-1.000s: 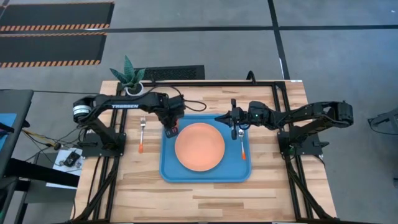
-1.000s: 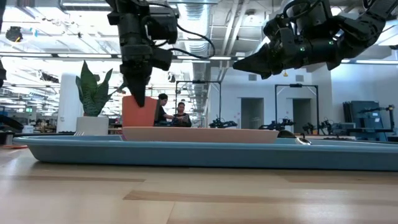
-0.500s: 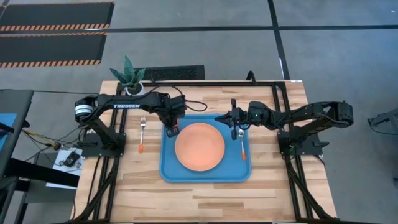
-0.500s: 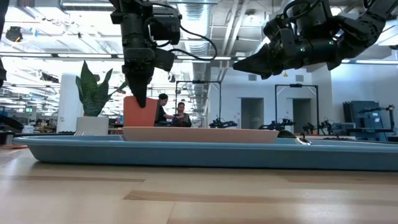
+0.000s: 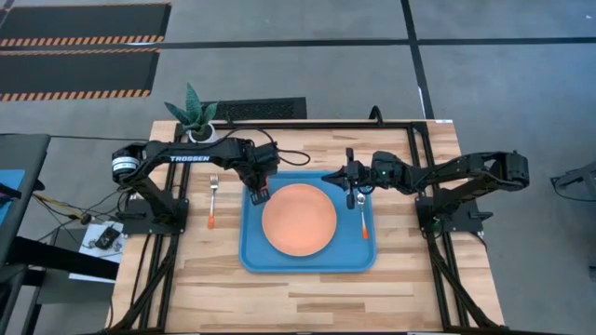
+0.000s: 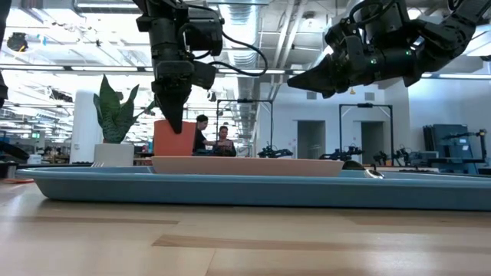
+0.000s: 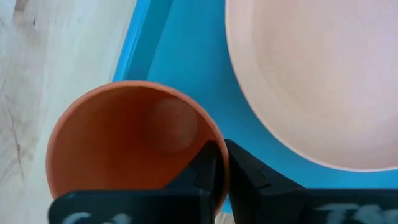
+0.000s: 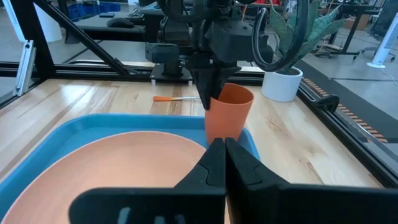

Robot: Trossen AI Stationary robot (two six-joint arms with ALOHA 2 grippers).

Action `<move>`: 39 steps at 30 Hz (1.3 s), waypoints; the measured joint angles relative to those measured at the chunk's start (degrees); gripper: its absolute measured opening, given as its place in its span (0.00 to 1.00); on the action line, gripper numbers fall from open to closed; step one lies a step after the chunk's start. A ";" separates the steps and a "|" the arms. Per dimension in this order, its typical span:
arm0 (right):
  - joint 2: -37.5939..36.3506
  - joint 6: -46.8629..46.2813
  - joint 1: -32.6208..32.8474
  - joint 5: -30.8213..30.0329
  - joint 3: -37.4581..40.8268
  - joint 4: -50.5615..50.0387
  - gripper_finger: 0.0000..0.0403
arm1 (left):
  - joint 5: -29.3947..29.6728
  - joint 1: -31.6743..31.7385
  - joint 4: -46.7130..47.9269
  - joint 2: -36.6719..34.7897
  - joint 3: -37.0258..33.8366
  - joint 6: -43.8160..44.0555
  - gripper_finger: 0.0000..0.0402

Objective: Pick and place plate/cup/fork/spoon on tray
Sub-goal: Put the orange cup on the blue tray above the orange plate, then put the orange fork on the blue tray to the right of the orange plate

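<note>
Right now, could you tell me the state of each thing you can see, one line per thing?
Left gripper: shut on the rim of the cup, over the tray's corner.
Right gripper: shut, empty, above the spoon.
Cup: upright, held.
Plate: flat on the tray.
Spoon: lying on the tray, beside the plate.
Fork: lying on the table, outside the tray.
Tray: flat on the table.
</note>
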State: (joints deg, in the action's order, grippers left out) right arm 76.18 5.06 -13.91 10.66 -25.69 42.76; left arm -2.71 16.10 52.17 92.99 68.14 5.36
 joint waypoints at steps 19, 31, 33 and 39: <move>0.00 0.14 0.00 0.00 0.00 -0.13 0.02 | 0.36 0.00 4.48 -0.24 3.65 -0.12 0.23; 0.03 -1.14 0.00 -0.03 -0.60 -6.19 0.02 | 7.36 -5.20 -5.21 -17.84 -4.45 4.39 0.23; 0.04 -2.57 0.00 -0.06 -2.01 -9.97 0.02 | 6.37 -6.91 -10.70 -23.47 -9.67 6.10 0.22; 2.31 -6.40 1.18 -4.45 -6.27 -19.75 0.01 | 5.20 -10.88 -25.77 -38.04 -26.75 13.83 0.14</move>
State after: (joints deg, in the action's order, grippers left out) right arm 78.49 -1.35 -12.73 6.20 -31.96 23.01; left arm 2.48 5.22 26.40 54.95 41.39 19.19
